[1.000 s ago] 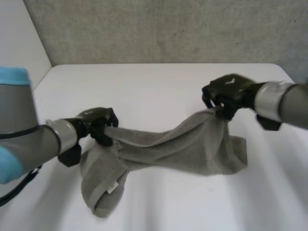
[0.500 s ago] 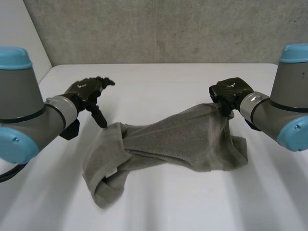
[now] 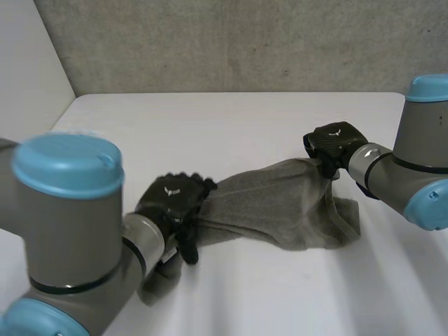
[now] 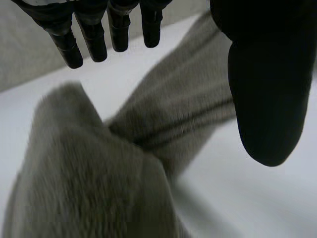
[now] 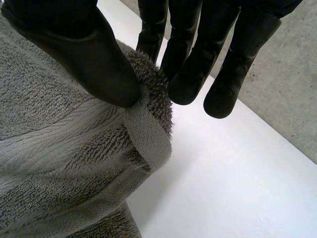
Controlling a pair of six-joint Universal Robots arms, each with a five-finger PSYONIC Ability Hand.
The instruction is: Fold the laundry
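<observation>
**A:** Head view first: where is the towel [image 3: 280,206] lying?

**B:** It is stretching across the white table [image 3: 210,119], running from lower left of centre up toward the middle right of the frame. It is bunching and creasing along the way, and its right end is being held up off the surface.

**A:** What is the right hand [image 3: 334,143] doing?

**B:** It is sitting at middle right, at that raised end. Its wrist camera is showing the thumb [image 5: 79,54] pressing a rolled edge of the cloth against the fingers [image 5: 185,69], so it is pinching the towel.

**A:** And the left hand [image 3: 173,201]?

**B:** It is hanging over the towel's left end, left of centre in the lower half of the frame. Its wrist camera is showing its fingers [image 4: 94,34] pointing out straight and its thumb [image 4: 267,99] standing apart, with the cloth lying beneath the palm. That hand is spread and clasping nothing.

**A:** Is it touching the cloth?

**B:** I cannot tell.

**A:** Anything behind?

**B:** A grey concrete wall [image 3: 245,42] is running along the top of the frame, beyond the table's far edge.
</observation>
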